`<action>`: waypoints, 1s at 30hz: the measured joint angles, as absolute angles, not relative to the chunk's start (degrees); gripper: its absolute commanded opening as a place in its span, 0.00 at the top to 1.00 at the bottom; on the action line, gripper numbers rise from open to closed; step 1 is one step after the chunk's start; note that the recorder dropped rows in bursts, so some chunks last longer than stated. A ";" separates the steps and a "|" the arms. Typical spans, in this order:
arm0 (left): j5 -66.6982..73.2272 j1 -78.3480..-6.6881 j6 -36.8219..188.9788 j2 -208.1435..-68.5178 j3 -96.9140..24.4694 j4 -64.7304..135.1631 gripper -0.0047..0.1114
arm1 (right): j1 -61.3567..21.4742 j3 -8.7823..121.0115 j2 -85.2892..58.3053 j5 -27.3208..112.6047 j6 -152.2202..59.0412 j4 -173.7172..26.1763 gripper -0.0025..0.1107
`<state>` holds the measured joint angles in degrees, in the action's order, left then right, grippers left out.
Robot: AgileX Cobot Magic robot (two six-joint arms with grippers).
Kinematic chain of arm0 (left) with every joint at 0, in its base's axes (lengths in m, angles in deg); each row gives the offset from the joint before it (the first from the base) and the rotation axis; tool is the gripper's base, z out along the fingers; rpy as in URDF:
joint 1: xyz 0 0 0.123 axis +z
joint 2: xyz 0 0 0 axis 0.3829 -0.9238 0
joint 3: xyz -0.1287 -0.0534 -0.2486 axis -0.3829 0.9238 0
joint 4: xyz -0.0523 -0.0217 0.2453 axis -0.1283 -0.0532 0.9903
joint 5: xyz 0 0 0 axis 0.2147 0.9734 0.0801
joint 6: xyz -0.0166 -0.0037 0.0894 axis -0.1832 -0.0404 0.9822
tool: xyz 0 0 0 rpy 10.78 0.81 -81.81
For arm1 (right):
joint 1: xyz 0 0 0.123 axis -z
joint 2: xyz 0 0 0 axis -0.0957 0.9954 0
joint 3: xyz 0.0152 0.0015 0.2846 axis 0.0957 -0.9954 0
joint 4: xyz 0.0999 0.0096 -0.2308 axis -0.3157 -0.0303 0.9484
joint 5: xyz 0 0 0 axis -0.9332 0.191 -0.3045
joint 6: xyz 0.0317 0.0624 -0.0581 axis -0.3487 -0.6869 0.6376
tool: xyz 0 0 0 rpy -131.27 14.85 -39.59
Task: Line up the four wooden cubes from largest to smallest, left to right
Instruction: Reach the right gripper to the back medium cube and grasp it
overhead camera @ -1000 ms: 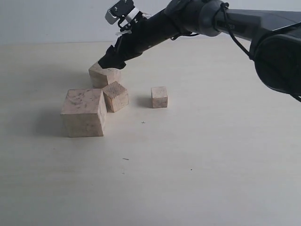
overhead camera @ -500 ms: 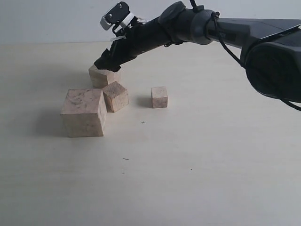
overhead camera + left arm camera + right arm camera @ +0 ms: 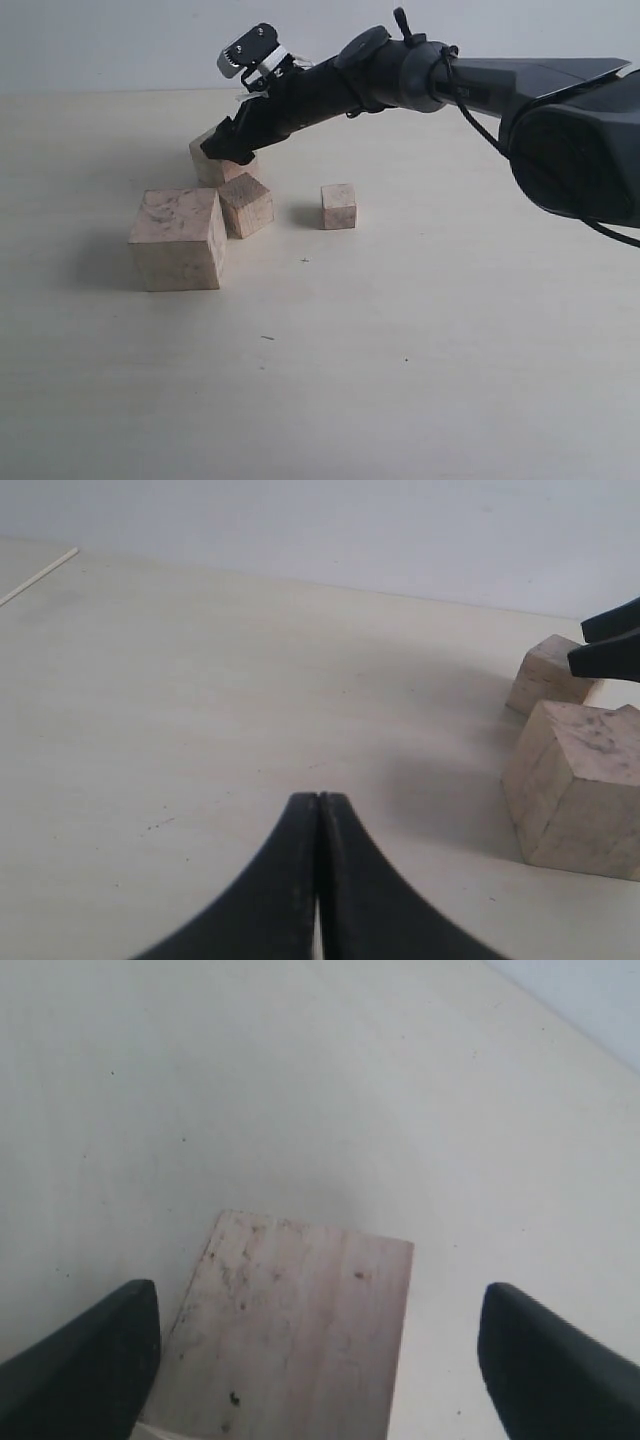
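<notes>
The right gripper (image 3: 315, 1345) reaches across to the far-left cube (image 3: 210, 170), which lies straight below it, behind the largest cube (image 3: 178, 238). Its fingers are spread to either side of the cube. The left gripper (image 3: 318, 810) is pressed together, well apart.

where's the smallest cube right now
In the exterior view the smallest cube stands alone, just right of centre and to the right of the other cubes. A clear gap separates it from its nearest neighbour, the angled cube on its left.
</notes>
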<state>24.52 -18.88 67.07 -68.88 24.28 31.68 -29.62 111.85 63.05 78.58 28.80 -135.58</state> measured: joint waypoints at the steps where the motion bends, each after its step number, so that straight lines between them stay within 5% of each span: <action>1: 24.52 -18.88 67.07 -68.88 24.28 31.68 0.96 | -29.62 111.85 63.05 78.69 28.80 -135.85 0.26; 30: 24.52 -18.88 67.07 -68.88 24.28 31.68 0.96 | -29.62 117.74 65.09 82.73 24.50 -133.00 0.26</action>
<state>24.52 -18.88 67.07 -68.88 24.28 31.68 -29.62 117.74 65.09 82.73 24.50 -133.00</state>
